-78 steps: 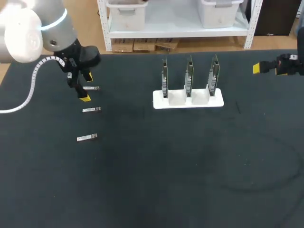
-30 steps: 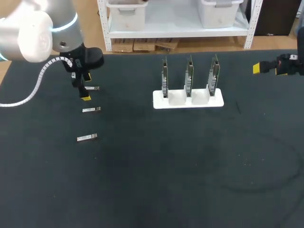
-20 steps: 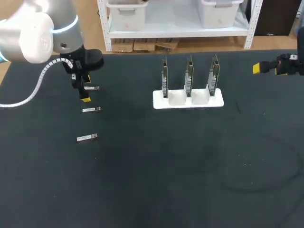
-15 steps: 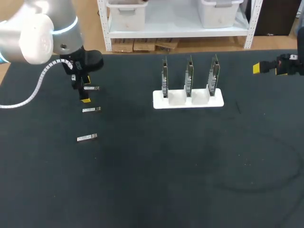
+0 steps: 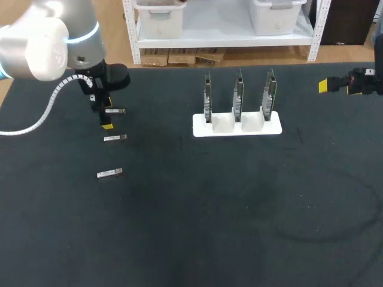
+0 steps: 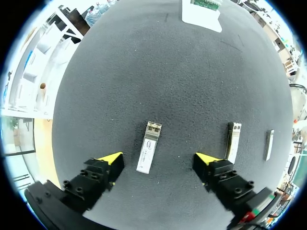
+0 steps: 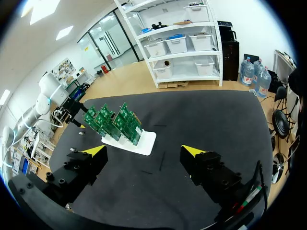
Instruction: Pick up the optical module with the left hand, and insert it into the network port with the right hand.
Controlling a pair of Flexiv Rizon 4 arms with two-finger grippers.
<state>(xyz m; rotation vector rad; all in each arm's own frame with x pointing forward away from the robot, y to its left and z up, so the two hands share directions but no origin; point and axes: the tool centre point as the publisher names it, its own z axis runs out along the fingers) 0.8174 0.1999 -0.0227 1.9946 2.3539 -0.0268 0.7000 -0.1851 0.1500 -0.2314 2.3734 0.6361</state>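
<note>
Three small silver optical modules lie in a row at the table's left. My left gripper (image 5: pixel 108 113) stands over the farthest module (image 5: pixel 115 110). In the left wrist view this module (image 6: pixel 149 153) lies lengthwise between the open gripper's (image 6: pixel 159 159) yellow tips, touching neither. The other two modules (image 6: pixel 233 142) (image 6: pixel 269 143) lie beside one finger. A white holder (image 5: pixel 237 124) carries three upright green boards (image 5: pixel 239 94) with the network ports. My right gripper (image 5: pixel 339 86) hovers open and empty at the far right, well away from the boards (image 7: pixel 114 123).
The middle module (image 5: pixel 115 137) and the nearest one (image 5: pixel 109 173) lie just in front of my left gripper. The white cable of my left arm (image 5: pixel 42 113) hangs over the table's left edge. Dark mat (image 5: pixel 209 209) spreads across the front.
My left gripper has sunk slightly over the farthest module, its fingers on either side. The right arm has kept still.
</note>
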